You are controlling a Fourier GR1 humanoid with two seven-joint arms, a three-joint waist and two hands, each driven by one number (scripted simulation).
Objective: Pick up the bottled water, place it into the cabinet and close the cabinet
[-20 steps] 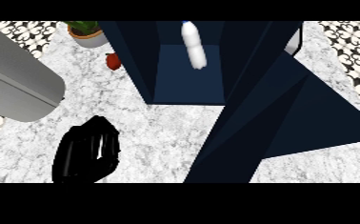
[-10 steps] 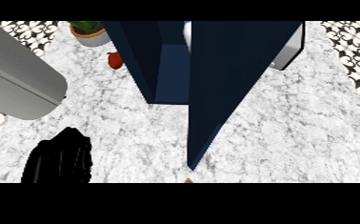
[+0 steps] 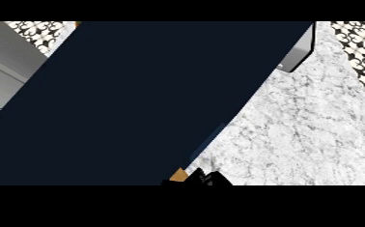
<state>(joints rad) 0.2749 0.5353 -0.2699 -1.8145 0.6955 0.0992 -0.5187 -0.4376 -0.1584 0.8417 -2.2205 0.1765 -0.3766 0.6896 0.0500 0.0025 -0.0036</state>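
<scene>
Even, flat light, no glare

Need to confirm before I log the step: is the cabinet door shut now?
Cannot tell. The dark navy cabinet door fills most of the head view, hiding the opening; black fingers show at its lower edge.

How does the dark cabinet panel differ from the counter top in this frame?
The cabinet panel is plain dark navy; the counter top is white veined marble. The panel slants across most of the view; the counter shows mainly at the right. Black fingertips meet both at the bottom edge.
</scene>
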